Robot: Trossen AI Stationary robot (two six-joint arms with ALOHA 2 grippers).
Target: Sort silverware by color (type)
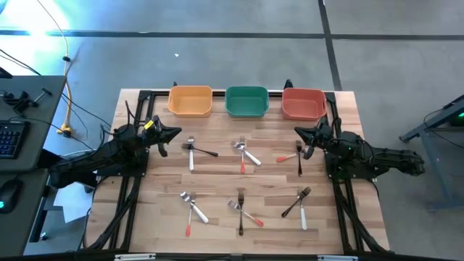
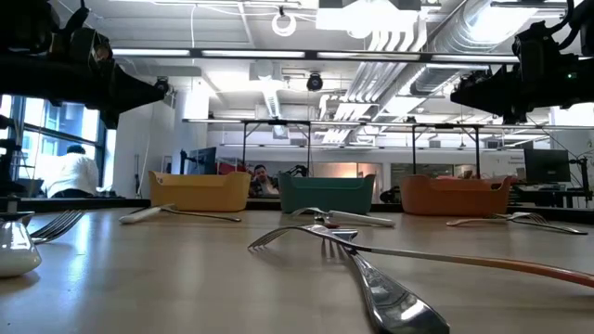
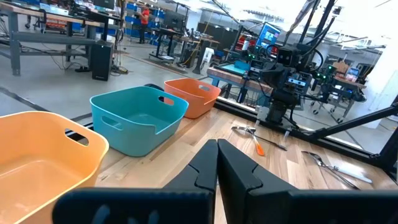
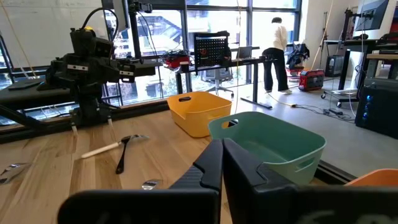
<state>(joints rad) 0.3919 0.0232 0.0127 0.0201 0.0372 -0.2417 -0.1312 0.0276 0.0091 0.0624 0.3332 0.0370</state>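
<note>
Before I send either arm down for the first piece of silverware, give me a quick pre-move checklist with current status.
1. Left tool shut, holding nothing: ok; open it before grasping.
2. Right tool shut, holding nothing: ok; same.
3. Both arms raised above the table, clear of the silverware: ok.
4. Yellow bin, green bin and red bin lined up along the far edge: ok.
5. Bins empty: green ok, yellow ok as far as visible, red ok.
6. Pieces lying separate: not ok; they lie in crossed clusters.
</note>
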